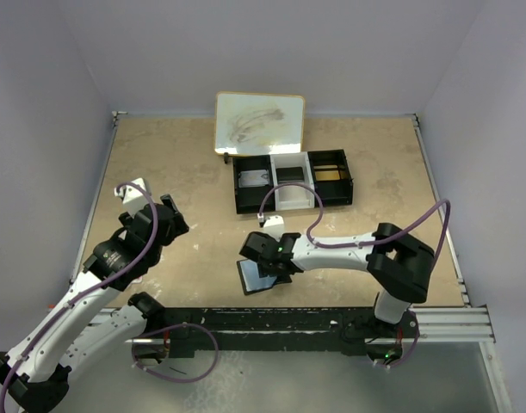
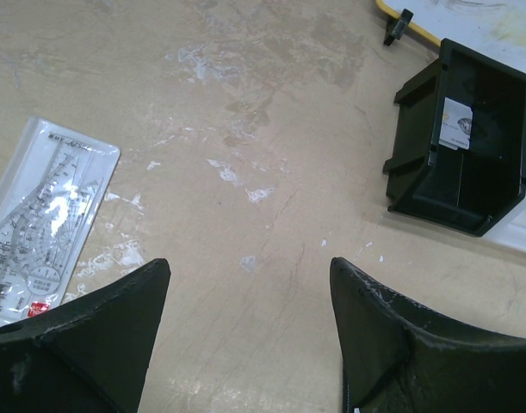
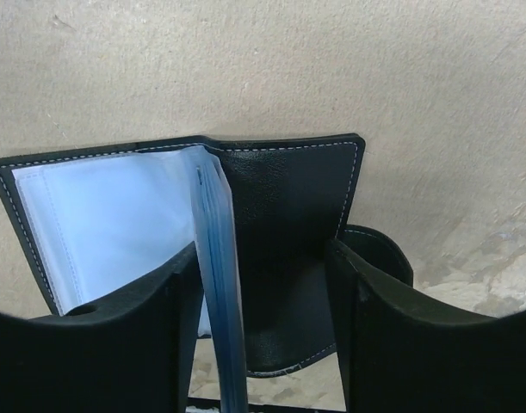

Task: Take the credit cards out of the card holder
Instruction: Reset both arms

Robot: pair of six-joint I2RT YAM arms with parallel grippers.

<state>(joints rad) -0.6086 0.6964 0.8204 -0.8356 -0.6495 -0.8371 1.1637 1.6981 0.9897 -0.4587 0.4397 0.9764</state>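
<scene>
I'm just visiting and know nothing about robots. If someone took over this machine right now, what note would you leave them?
Left gripper: open, empty, above the table.
Right gripper: open, fingers either side of the upright pocket leaves of the card holder, not clamped.
Card holder: lying open on the table, near the arms' bases.
Done: holder is open. Left: draw the cards out; neither gripper holds one.
</scene>
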